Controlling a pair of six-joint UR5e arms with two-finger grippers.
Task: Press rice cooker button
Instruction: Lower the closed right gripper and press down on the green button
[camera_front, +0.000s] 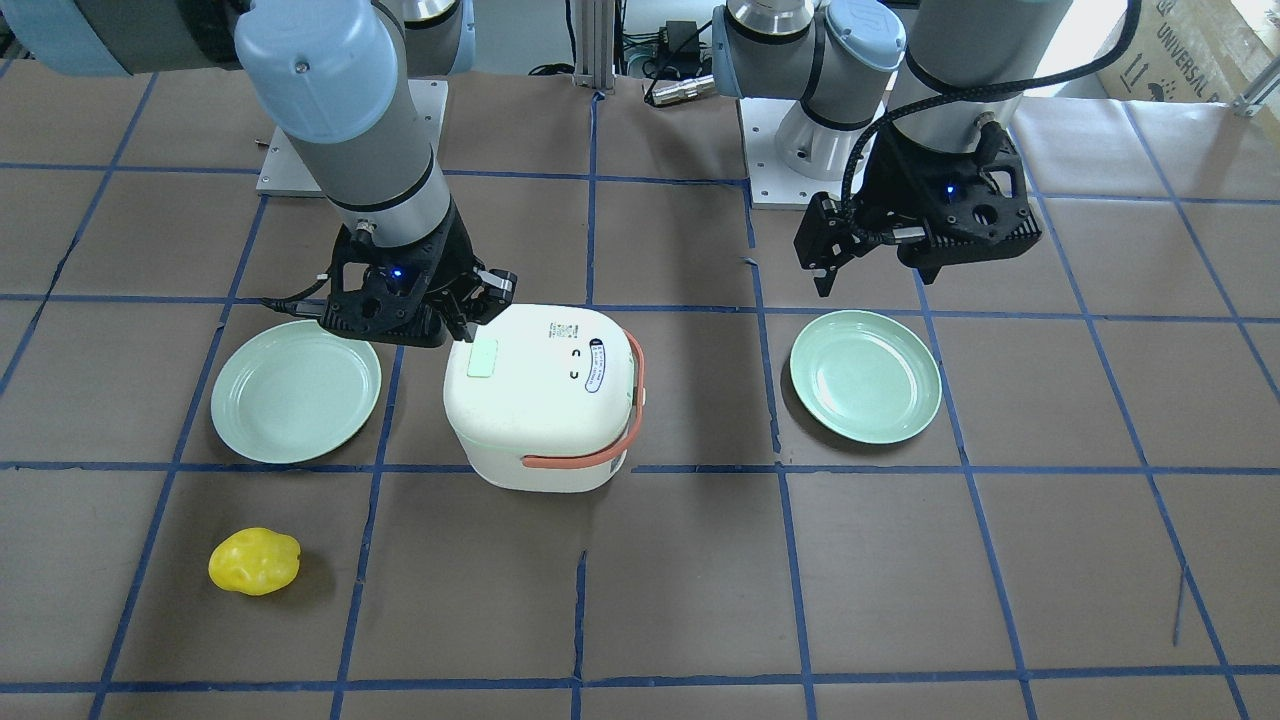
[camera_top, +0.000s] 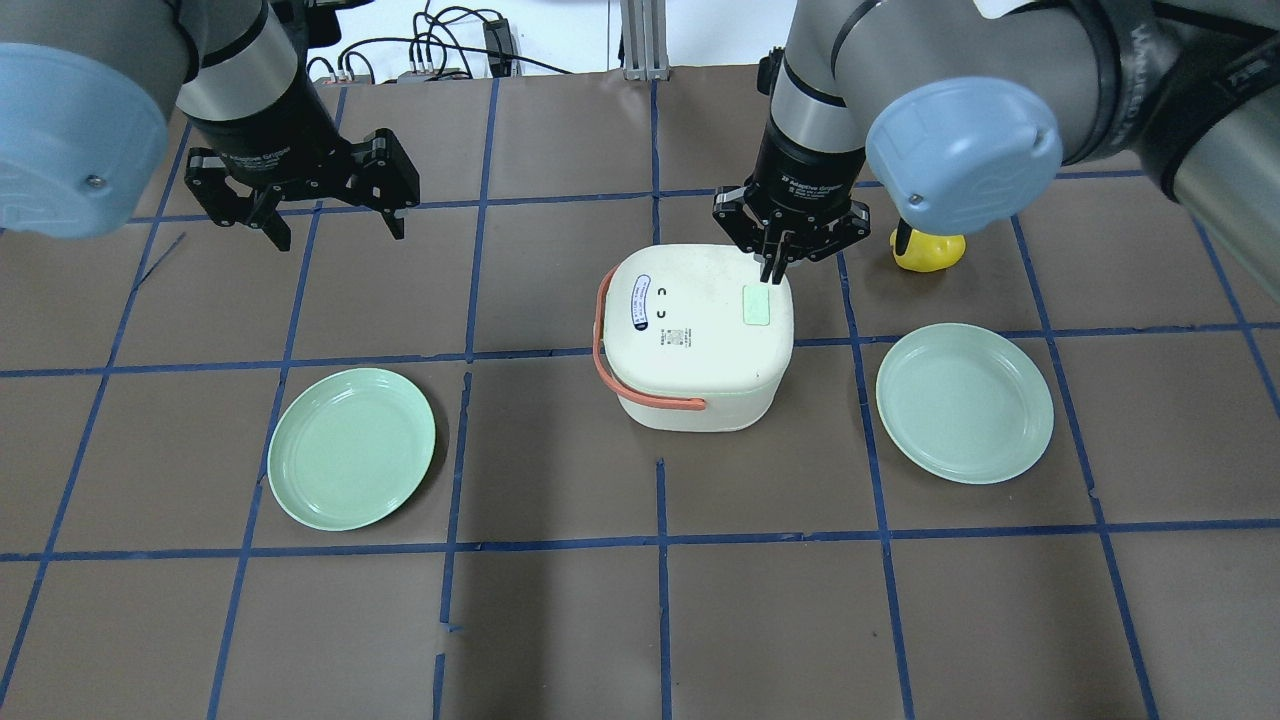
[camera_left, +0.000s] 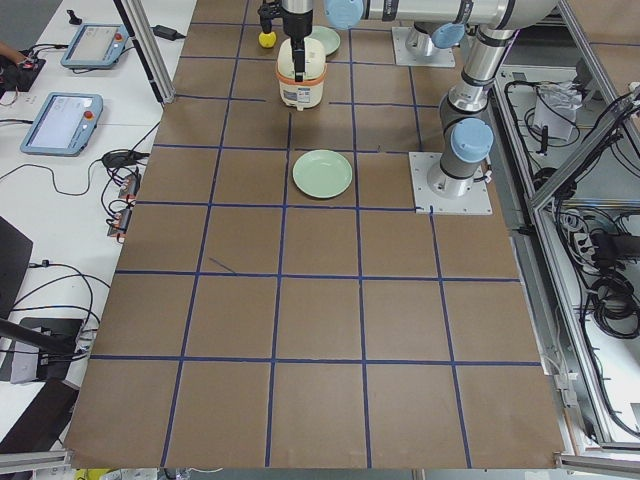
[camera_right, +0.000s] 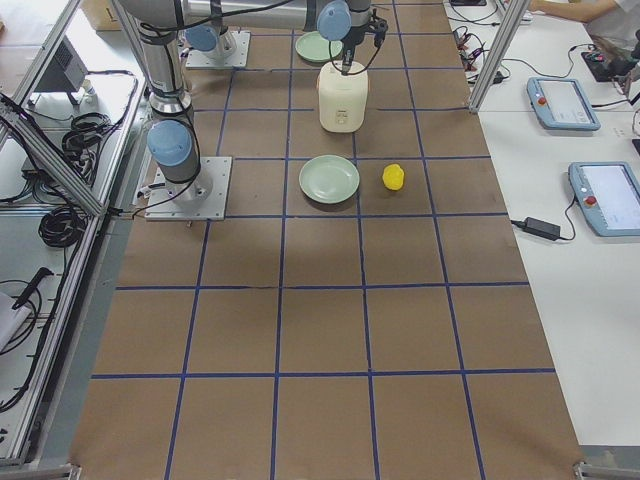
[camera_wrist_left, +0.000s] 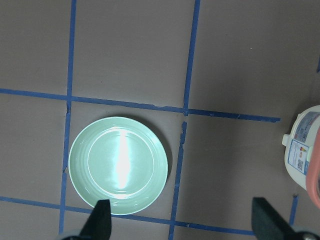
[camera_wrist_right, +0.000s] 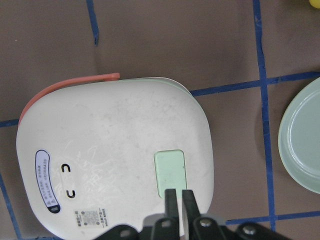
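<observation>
A white rice cooker with an orange handle stands mid-table, lid closed. It has a pale green button on its lid. My right gripper is shut and empty and points down at the button's edge. In the right wrist view its fingertips overlap the near edge of the button. I cannot tell whether they touch it. My left gripper is open and empty, held above the table far to the cooker's left. In the front view the right gripper is beside the button.
One green plate lies left of the cooker and another lies to its right. A yellow fruit-like object sits behind the right arm. The left wrist view shows the left plate below the open fingers.
</observation>
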